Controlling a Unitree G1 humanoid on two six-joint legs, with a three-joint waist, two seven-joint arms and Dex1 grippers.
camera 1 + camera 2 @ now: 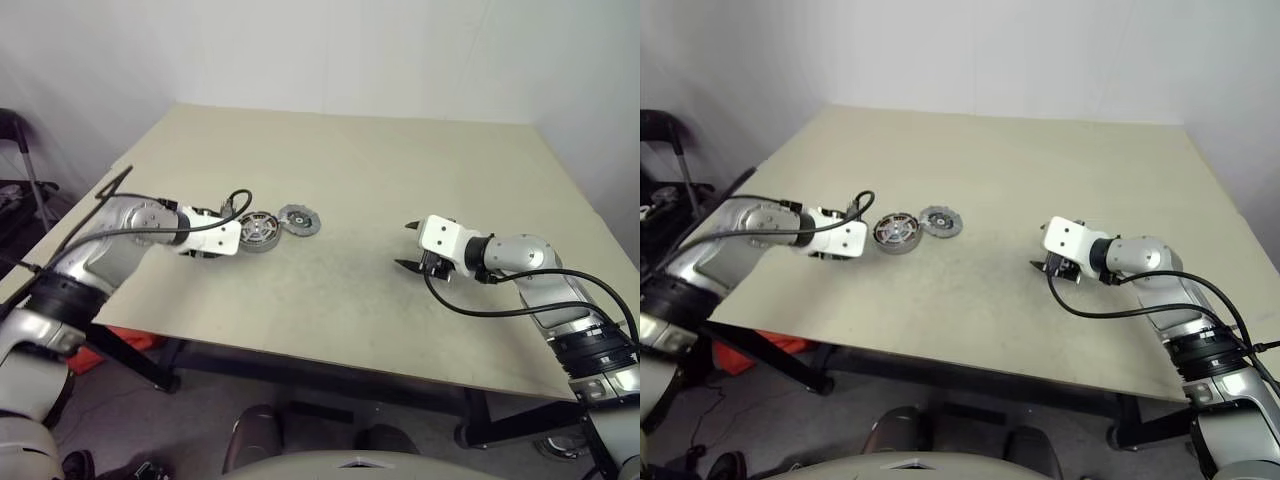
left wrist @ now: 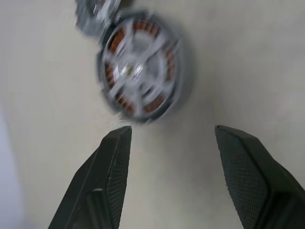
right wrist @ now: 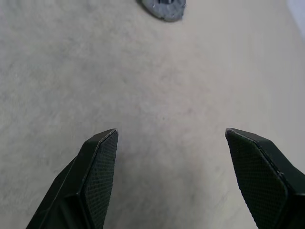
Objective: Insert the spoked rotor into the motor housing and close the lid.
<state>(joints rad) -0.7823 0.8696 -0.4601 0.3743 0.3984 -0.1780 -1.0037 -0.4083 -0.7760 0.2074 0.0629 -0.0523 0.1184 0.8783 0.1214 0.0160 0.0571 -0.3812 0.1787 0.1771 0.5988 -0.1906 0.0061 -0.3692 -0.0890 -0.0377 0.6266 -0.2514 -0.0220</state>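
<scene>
Beige table point(image 1: 400, 180), left half: rotor point(image 2: 140, 71) seems already seated in housing point(image 1: 259, 231), lid point(image 1: 299, 220) touching its right side; both grippers point(image 2: 171, 143) point(image 3: 171, 143) empty, fingers apart; grip lid by rim.

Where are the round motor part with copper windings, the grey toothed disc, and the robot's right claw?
motor housing point(image 1: 259, 231), left eye view, spoked top face.
lid point(image 1: 299, 219), left eye view, centre.
right gripper point(image 1: 409, 246), left eye view, between fingertips.
</scene>
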